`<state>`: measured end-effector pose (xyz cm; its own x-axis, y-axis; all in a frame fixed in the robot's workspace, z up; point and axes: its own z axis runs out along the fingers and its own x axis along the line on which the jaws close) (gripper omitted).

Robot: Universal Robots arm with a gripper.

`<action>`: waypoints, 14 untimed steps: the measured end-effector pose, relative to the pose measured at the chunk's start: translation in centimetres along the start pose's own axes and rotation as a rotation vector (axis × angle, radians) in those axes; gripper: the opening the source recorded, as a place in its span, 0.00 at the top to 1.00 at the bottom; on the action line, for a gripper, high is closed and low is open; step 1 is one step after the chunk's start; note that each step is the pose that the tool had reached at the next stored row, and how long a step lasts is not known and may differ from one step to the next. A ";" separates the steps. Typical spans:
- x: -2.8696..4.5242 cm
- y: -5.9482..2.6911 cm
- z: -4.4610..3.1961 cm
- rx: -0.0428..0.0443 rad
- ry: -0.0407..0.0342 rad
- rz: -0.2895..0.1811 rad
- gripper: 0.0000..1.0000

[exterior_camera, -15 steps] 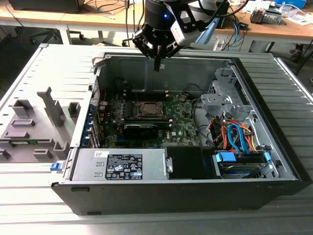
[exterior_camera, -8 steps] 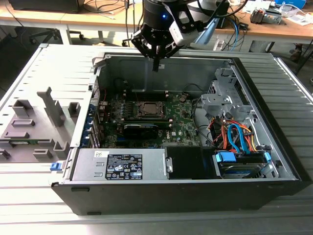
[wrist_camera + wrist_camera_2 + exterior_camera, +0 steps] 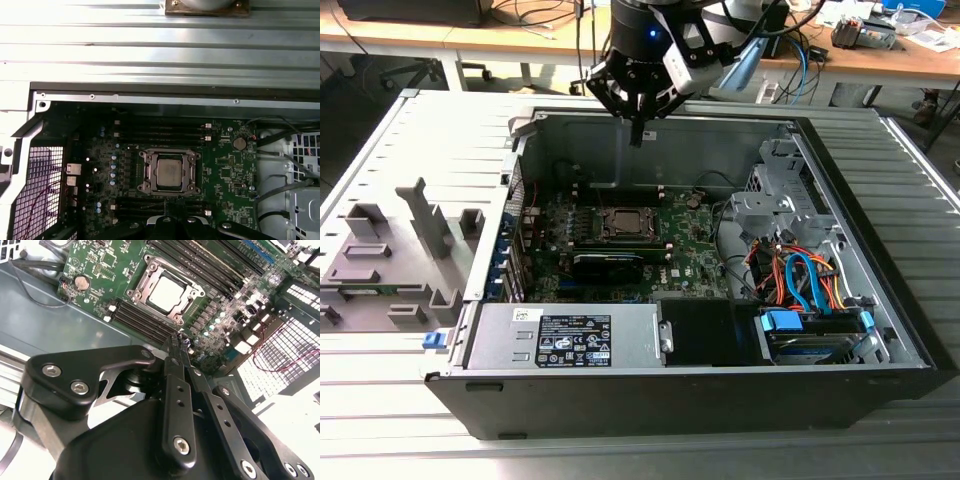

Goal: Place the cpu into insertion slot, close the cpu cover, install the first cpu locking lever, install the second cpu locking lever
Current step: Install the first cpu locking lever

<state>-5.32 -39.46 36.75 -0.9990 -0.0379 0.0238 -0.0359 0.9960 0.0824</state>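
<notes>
The cpu [image 3: 168,171] lies flat in the insertion slot [image 3: 186,187] on the green board, its silvery top facing up [image 3: 167,292]. The cpu cover [image 3: 149,172] lies down around it as a metal frame [image 3: 146,287]. In the exterior view the socket with the cpu [image 3: 620,222] sits mid-board inside the open case. My gripper [image 3: 638,132] hangs in front of the case's back wall, apart from the socket. Its black fingers meet at the tips [image 3: 177,341] with nothing between them. I cannot tell how the locking levers stand.
A power supply box [image 3: 565,335] fills the case's near side. A black card [image 3: 605,262] stands just in front of the socket. Orange and blue cables [image 3: 800,280] crowd the drive bay on the exterior view's right. A grey fixture tray [image 3: 380,260] lies outside on the left.
</notes>
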 end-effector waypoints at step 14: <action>0.33 0.00 0.10 0.0000 0.0000 0.000 0.89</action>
<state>-5.66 -39.46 36.66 -0.9990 -0.0379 0.0238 -0.0359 0.9960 0.0824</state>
